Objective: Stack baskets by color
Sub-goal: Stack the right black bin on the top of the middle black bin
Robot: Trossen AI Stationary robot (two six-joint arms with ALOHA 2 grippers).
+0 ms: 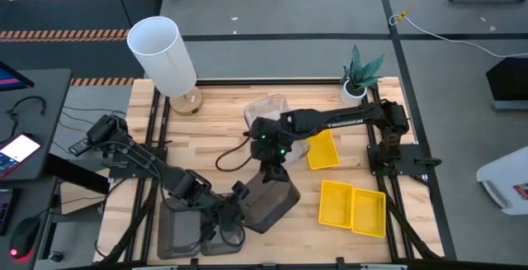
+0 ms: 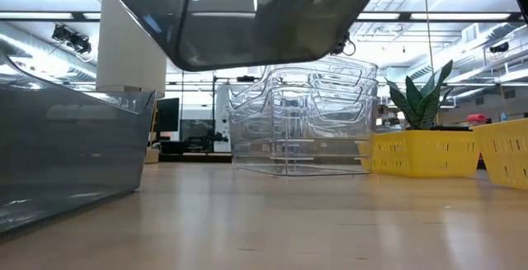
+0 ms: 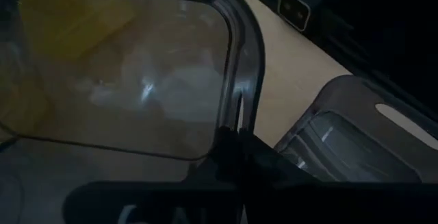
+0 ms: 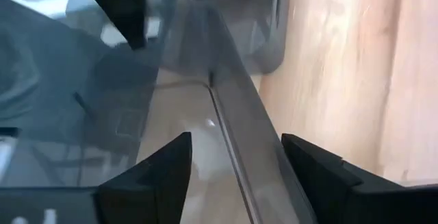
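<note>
A dark smoky grey basket [image 1: 271, 204] [image 2: 247, 22] hangs in the air over the table's near middle, with my left gripper [image 1: 237, 197] [image 3: 236, 145] shut on its left rim. My right gripper [image 1: 274, 171] [image 4: 236, 148] is open at the basket's far rim [image 4: 236, 125], one finger on each side of the wall, touching nothing. A second grey basket [image 1: 180, 229] [image 2: 66, 150] rests flat on the table at the near left. The clear baskets [image 1: 266, 109] [image 2: 305, 121] stand nested at the far middle. Yellow baskets [image 1: 322, 149] [image 1: 353, 207] lie to the right. My left gripper pinches the hanging grey basket's rim and side wall [image 3: 239, 104] between its two fingers, near a rounded corner. The fingers come slanting down from the table's left. The basket is lifted clear of the table and tilted.
A tall white cylinder lamp [image 1: 162, 55] stands at the far left and a small potted plant [image 1: 360, 76] at the far right corner. Bare wood lies at the near middle under the lifted basket [image 2: 272, 220]. A cable [image 1: 231, 156] curves over the table's middle.
</note>
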